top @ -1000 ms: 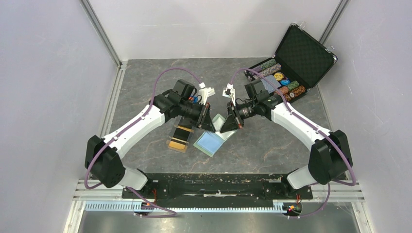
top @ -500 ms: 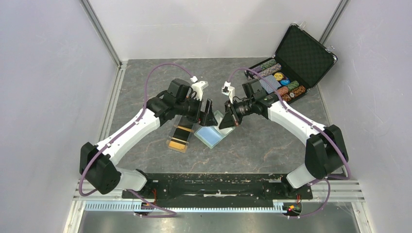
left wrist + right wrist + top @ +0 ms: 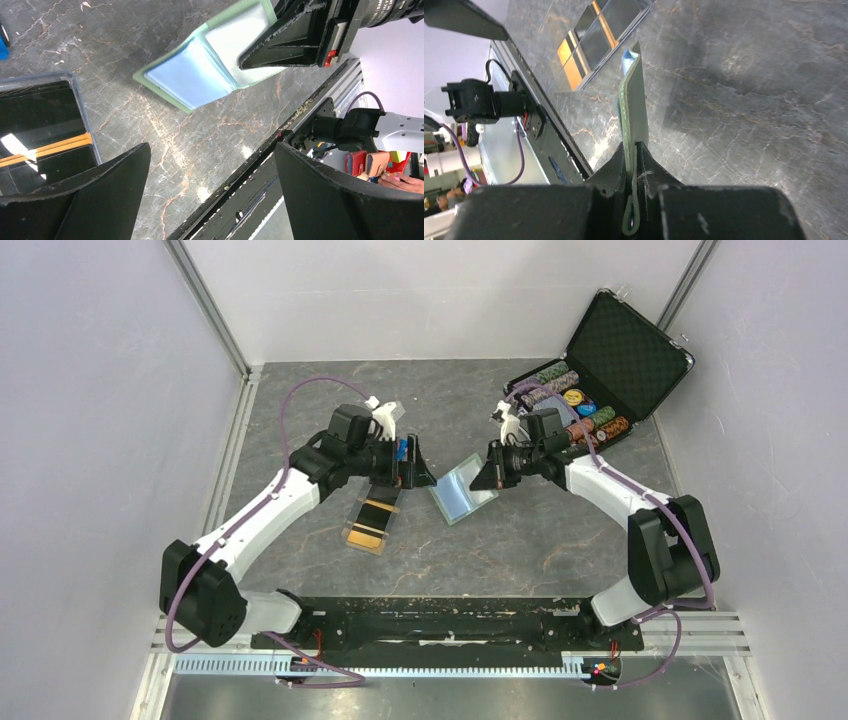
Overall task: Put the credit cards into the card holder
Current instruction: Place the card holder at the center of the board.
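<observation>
The card holder (image 3: 462,492) is open, sage green outside and pale blue inside, tilted and held up off the table. My right gripper (image 3: 487,476) is shut on its right edge; the right wrist view shows the holder (image 3: 634,107) edge-on, clamped between the fingertips (image 3: 633,150). My left gripper (image 3: 418,470) stands wide open just left of the holder (image 3: 200,70), holding nothing, with bare table between its fingers (image 3: 110,195). Black and orange-gold credit cards (image 3: 368,520) lie in a clear tray (image 3: 75,105) below the left gripper.
An open black chip case (image 3: 600,370) with stacked chips stands at the back right, behind the right arm. The black base rail (image 3: 450,625) runs along the near table edge. Grey walls close in both sides.
My left gripper opened fully and drew back to the left, away from the card holder. The right gripper shifted right and back, carrying the holder along.
</observation>
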### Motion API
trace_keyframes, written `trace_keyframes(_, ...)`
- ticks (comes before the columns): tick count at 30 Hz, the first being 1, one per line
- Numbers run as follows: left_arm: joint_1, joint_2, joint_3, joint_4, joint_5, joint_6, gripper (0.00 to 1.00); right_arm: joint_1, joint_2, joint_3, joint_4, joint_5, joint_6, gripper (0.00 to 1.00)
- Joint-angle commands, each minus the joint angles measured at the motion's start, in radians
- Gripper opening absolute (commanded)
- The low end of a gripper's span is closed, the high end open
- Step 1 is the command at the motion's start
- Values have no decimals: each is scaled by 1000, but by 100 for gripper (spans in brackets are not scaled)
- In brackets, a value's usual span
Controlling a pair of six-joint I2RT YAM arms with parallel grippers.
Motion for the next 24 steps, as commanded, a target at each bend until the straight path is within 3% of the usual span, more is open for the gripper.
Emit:
trace_keyframes(1, 22, -59, -19, 51, -16, -48, 100, -23, -6, -28, 132, 21, 88, 0)
trace_keyframes(11, 37, -61, -56, 57, 20, -57, 100, -85, -2, -187, 333, 88, 239, 0)
trace_keyframes(20, 37, -56, -82, 67, 28, -77, 100, -114, -27, -304, 312, 163, 232, 1)
trace_keyframes(22, 37, -55, -86, 68, 33, -77, 100, -117, -27, -312, 285, 190, 212, 11)
trace_keyframes(24, 36, -55, -90, 68, 36, -76, 100, -118, -26, -307, 234, 221, 185, 28)
